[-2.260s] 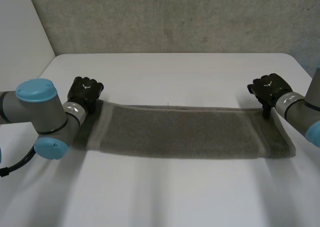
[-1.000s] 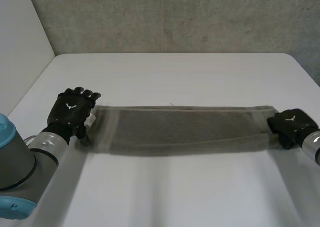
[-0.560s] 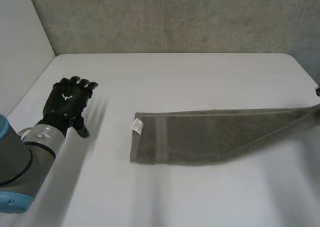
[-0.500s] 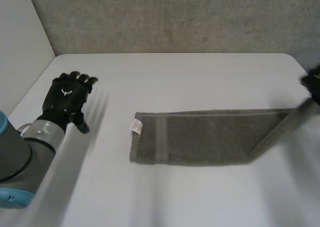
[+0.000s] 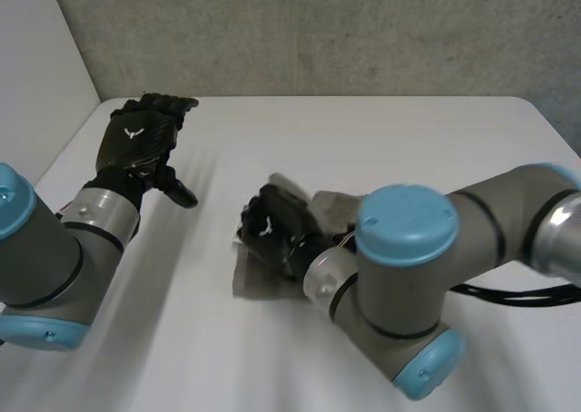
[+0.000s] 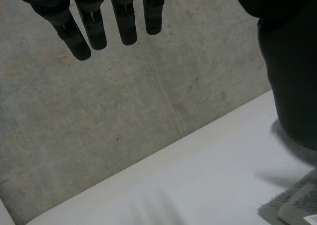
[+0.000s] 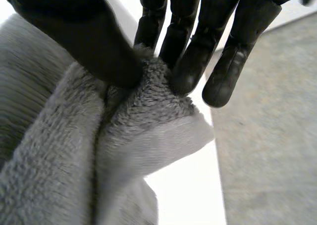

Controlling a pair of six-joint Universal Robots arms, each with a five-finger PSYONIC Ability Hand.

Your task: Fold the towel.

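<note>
No more long, flat towel point(image 5: 254, 280) stretched across the tabletop point(image 5: 381, 131). Now bunched up short, with one end carried over toward the other end.

Look at the right hand point(image 5: 272, 226), right on the towel, at the end that faces the other hand. Seen from its own wrist, pinching a thick, fluffy fold of towel point(image 7: 143, 136) between thumb and fingers point(image 7: 190, 66), holding on to the cloth.

Look next at the left hand point(image 5: 141, 140), well apart from the towel and touching none of it. Seen from its own wrist, fingers point(image 6: 94, 29) straight and spread, wide and holding nothing, with just a corner of the towel point(image 6: 292, 207) far past them. A moment ago, holding the towel's other end; now let go and pulled back.

Looks like one fold nearly made: end to end, half as long.

Still to do, by the look of it: set the top end down even with the bottom end, let go, and pat flat. Could end up crooked, being soft and lumpy under the hand.
</note>
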